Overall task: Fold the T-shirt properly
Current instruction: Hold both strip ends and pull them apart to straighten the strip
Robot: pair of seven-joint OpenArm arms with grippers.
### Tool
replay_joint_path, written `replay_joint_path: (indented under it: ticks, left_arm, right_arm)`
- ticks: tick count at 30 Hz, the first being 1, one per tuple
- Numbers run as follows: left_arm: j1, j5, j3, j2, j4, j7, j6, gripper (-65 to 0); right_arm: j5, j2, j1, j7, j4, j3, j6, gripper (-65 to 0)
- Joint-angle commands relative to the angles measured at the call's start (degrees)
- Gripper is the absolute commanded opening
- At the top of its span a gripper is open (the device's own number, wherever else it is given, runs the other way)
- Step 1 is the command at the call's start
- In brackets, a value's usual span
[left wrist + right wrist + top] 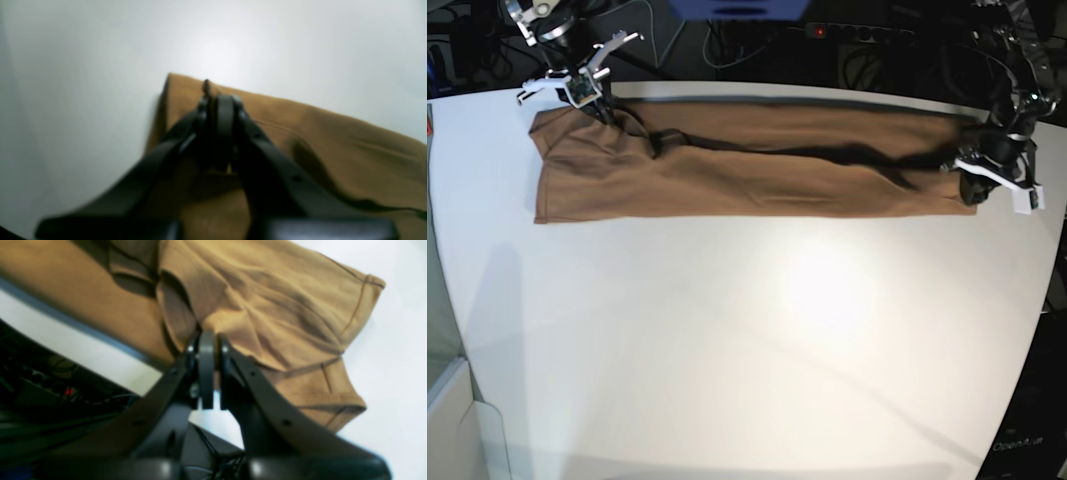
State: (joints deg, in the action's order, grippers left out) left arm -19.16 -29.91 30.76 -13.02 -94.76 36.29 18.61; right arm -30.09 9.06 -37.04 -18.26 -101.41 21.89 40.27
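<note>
Both tools [605, 103] clamped on T-shirt [747, 175]

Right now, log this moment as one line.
left pincer: shut on T-shirt | right pincer: shut on T-shirt | T-shirt: long band on table | folding: unfinished

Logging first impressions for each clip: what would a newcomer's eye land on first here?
The brown T-shirt, stretched into a long band across the far side of the white table. Then the left gripper and right gripper, each shut on one end of it.
</note>
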Motion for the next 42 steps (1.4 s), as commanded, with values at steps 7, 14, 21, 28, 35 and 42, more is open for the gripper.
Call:
replay_joint_path:
  ticks: [7, 14, 21, 28, 35, 42]
  left_arm:
    - [-0.1, -0.6, 0.3, -0.9, -0.9, -1.3, 0.4, -62.7]
    - [-0.8, -0.8, 0.3, -0.9, -1.5, -1.0, 0.9, -62.7]
    - [-1.5, 0.9, 0.3, -1.5, -1.5, -0.7, 11.1, -62.7]
    - [-1.1, 9.4, 0.3, -3.5, -1.4, -0.9, 15.0, -62.8]
    - [0.2, 16.0, 0.3, -3.7, -1.4, -1.3, 21.4, -62.8]
    - [1.8, 20.6, 0.3, -3.4, -1.4, -1.3, 21.4, -62.8]
  right_arm:
    - [0.8, -0.1, -0.4, -1.5, -0.8, 0.1, -0.3, -64.7]
    - [0.8, -0.1, 0.2, -1.5, -0.8, 0.1, -0.3, -64.6]
    - [0.7, -0.1, 0.5, -1.5, -0.8, 0.2, -0.3, -64.4]
    - [0.7, -0.1, 0.6, -1.5, -0.8, 0.6, -0.3, -64.3]
    - [0.7, -0.1, 1.0, -1.5, -0.8, 1.1, -0.3, -64.3]
    - [0.7, -0.1, 1.1, -1.4, -0.8, 1.2, -0.3, -64.3]
